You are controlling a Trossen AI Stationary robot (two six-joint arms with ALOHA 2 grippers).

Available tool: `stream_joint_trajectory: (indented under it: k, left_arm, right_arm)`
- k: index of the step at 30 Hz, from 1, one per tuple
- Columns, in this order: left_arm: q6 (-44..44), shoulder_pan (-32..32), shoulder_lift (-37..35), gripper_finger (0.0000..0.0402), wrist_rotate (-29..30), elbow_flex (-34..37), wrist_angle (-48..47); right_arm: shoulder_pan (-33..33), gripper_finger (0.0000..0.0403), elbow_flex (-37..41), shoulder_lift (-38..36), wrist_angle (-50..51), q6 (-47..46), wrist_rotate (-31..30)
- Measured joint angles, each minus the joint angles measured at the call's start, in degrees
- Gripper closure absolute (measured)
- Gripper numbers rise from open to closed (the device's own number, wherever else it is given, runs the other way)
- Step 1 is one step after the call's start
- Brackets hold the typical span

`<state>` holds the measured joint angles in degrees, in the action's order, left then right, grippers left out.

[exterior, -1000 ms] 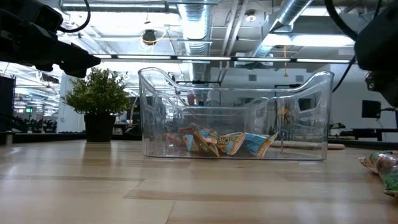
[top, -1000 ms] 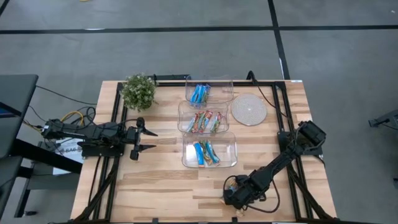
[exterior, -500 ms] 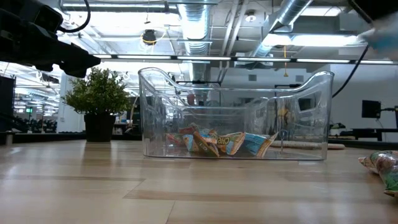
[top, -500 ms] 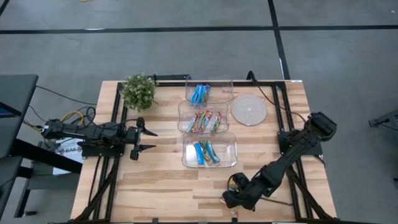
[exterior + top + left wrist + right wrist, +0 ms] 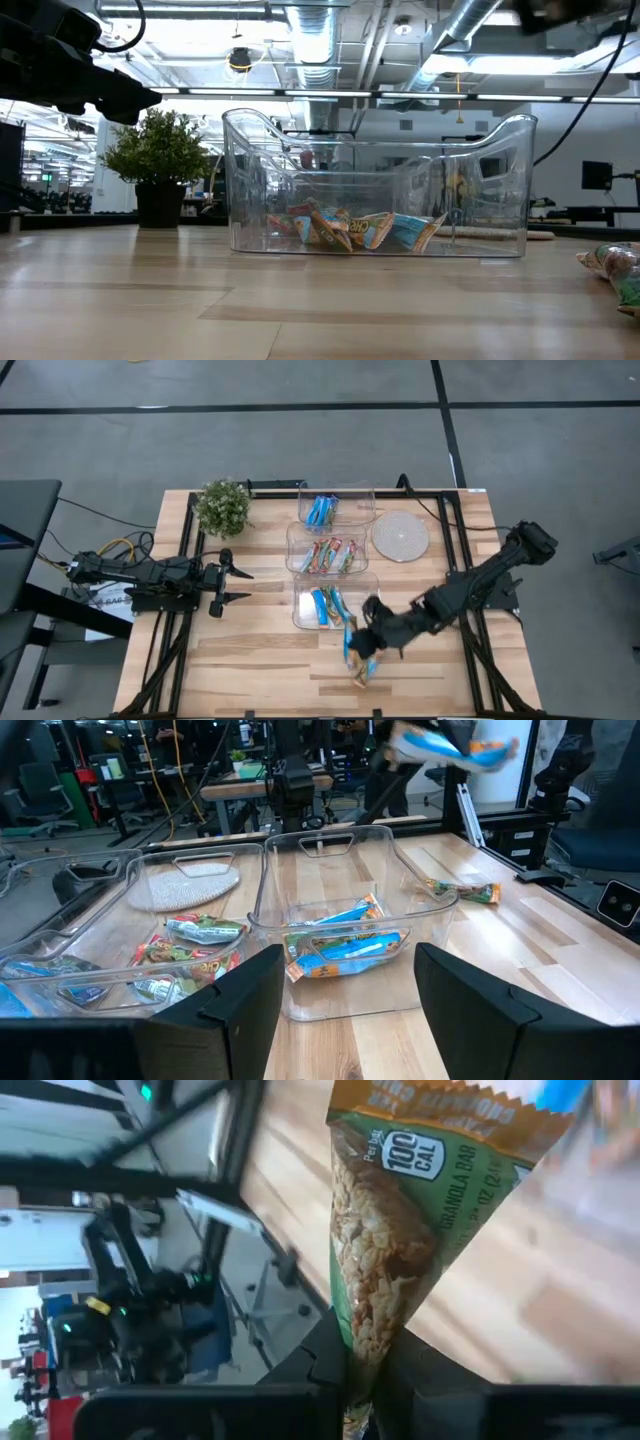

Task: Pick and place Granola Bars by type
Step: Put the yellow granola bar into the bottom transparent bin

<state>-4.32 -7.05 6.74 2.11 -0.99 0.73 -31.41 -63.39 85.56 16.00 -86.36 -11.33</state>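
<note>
A granola bar (image 5: 385,1250) in a green and orange wrapper is clamped between the fingers of the right tool (image 5: 368,643), which is held above the tabletop (image 5: 250,660) just near and right of the nearest clear tub (image 5: 336,602). Blue-wrapped bars (image 5: 328,605) lie in that tub. One more bar (image 5: 461,891) is seen on the tabletop to its right. The left tool (image 5: 228,585) hangs open at the left, well apart from the tubs

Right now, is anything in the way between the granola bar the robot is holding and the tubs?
Nothing visible. The right fingers hold the granola bar up beside the nearest clear tub, whose top is open. Another bar lies on the table, off to the side.
</note>
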Motion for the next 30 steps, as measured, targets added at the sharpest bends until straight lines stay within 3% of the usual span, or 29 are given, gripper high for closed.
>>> stream_joint_trajectory:
  k: [11, 21, 30]
  left_arm:
    - [0.02, -0.01, 0.0, 0.0182, 0.0, 0.01, 0.0]
    - [0.02, 0.0, 0.0, 0.0182, 0.0, 0.02, 0.0]
    - [0.02, 0.0, -0.01, 0.0182, 0.0, 0.02, 0.0]
  right_arm:
    - [12.61, 0.0386, -0.08, -4.38, -6.07, 15.22, 3.62]
    - [16.82, 0.0387, -0.07, -3.71, -5.53, 20.1, 7.15]
    - [20.68, 0.0388, -0.09, -3.72, 6.18, 22.63, 8.43]
